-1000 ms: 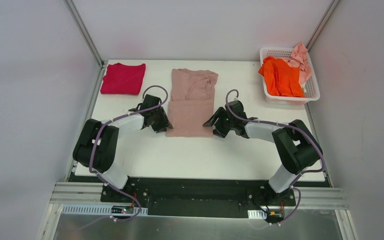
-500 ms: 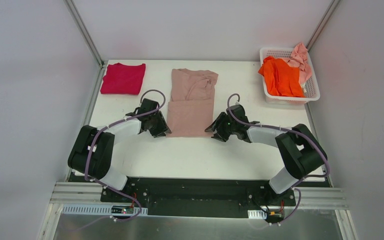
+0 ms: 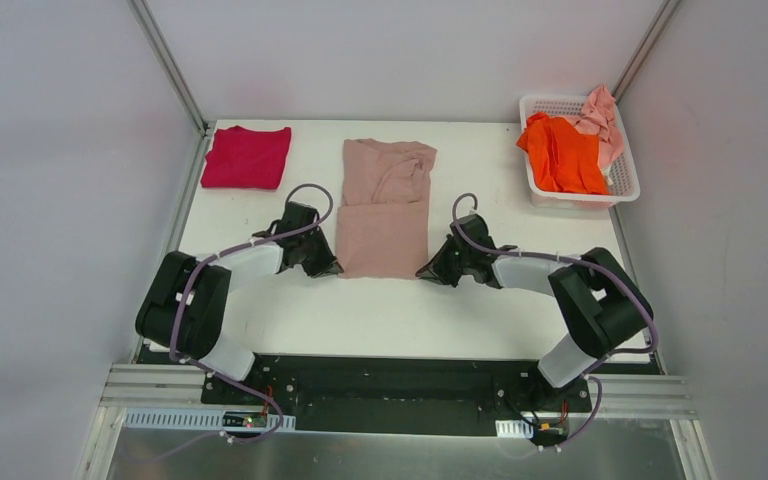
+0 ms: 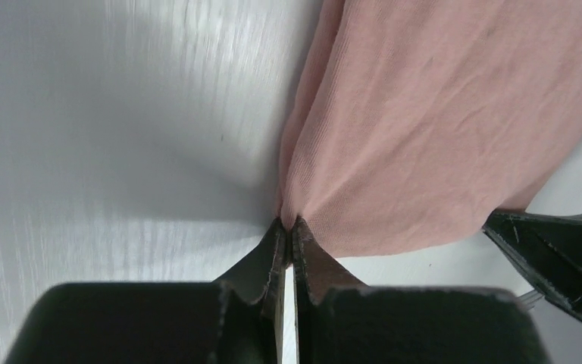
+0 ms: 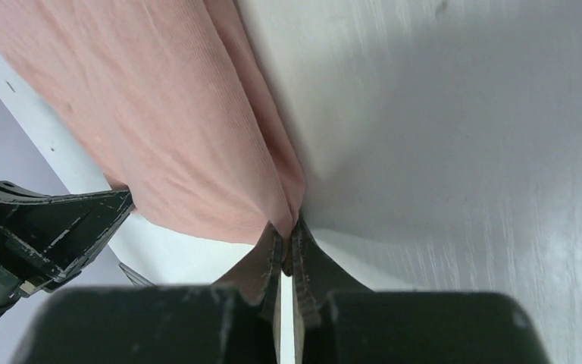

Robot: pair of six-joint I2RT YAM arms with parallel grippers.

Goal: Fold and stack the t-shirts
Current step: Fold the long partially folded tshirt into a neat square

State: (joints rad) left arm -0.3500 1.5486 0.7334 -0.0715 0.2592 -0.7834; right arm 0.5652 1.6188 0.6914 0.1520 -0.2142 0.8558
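The left gripper (image 4: 288,227) and right gripper (image 5: 288,233) have shifted rearward. Each now pinches a near corner of the large dusty-pink beige cloth t-shirt (image 3: 385,215) lying ahead of it. The next fold appears ready to begin.

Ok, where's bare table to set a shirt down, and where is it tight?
Bare white table lies nearer than the dusty-pink beige t-shirt, between it and the folded crimson t-shirt, and between it and the white lattice basket. Crowded: the beige shirt's near corners, pinched by the left gripper and right gripper, and the cloth-heaped basket.
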